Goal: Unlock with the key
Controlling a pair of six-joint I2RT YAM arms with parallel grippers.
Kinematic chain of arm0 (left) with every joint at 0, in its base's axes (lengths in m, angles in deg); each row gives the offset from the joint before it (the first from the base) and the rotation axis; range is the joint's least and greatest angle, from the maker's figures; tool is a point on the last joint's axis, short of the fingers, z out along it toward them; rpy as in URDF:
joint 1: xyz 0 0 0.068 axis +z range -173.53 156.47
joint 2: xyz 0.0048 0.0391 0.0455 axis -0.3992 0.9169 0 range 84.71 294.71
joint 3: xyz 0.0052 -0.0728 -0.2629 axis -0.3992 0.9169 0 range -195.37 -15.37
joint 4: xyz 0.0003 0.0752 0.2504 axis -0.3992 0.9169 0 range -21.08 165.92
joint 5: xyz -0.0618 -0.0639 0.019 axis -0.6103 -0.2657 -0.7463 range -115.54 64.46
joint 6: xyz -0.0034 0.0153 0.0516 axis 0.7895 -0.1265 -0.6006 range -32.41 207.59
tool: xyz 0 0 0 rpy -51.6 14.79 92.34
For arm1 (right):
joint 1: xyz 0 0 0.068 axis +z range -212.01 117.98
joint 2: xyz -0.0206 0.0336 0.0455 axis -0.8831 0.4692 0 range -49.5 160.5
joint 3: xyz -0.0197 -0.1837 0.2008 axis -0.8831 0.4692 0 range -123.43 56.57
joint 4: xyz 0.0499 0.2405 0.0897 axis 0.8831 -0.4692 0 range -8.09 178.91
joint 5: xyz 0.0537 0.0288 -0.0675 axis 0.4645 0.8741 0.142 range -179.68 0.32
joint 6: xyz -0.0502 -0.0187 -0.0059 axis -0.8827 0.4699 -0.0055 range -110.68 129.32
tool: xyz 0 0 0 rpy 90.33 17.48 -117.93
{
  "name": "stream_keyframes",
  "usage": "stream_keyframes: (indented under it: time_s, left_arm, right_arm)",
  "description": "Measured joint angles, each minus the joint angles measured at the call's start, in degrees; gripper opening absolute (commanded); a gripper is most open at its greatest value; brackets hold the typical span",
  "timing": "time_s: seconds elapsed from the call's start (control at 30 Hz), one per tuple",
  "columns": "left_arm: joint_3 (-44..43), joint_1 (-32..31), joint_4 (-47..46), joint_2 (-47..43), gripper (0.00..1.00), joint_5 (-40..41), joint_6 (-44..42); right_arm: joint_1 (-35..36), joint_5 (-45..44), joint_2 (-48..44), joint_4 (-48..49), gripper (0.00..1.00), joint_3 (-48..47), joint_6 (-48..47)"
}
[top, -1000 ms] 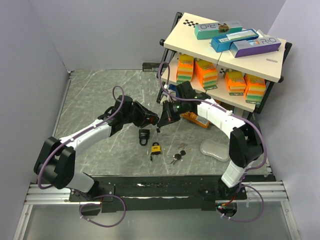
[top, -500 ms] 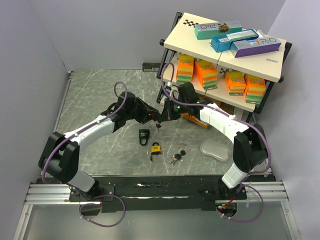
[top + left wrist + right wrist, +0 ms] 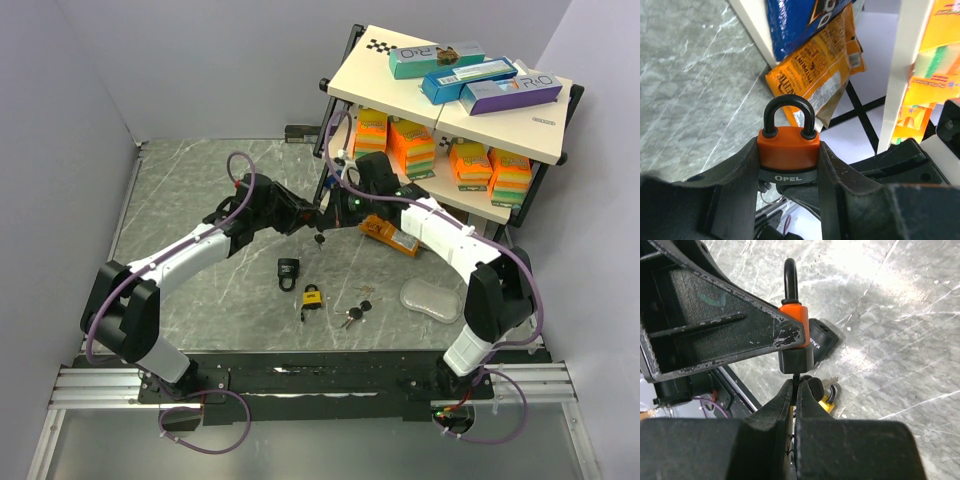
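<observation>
Mid-air over the table (image 3: 190, 200): left gripper (image 3: 788, 156) jaws clamp the orange padlock (image 3: 788, 145) by its 2 sides, shackle closed. Right gripper (image 3: 796, 390) jaws pinched shut on the key (image 3: 796, 377), tip at the keyway. Padlock likely rigid, heavy, slick; hold the body, not the shackle.

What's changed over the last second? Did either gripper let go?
Both arms moved together farther from their bases, toward the shelf. The left gripper still clamps the orange padlock; the right gripper still pinches the key at its underside. Nothing let go; the shackle is still closed. The black padlock, yellow padlock and loose keys have not moved.
</observation>
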Motion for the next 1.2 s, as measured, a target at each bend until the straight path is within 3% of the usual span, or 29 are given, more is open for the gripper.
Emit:
stream_keyframes:
  time_s: [0.53, 1.2]
  left_arm:
    - [-6.1, -0.2, 1.2, 2.6, 0.01, 2.2, -4.1]
    - [-4.1, -0.8, -10.7, -2.7, 0.01, 1.1, -10.9]
  right_arm:
    - [-2.3, 0.5, 1.1, 0.2, 0.0, -3.3, 1.6]
    - [-7.6, 14.6, -1.9, 5.7, 0.0, -3.6, 11.0]
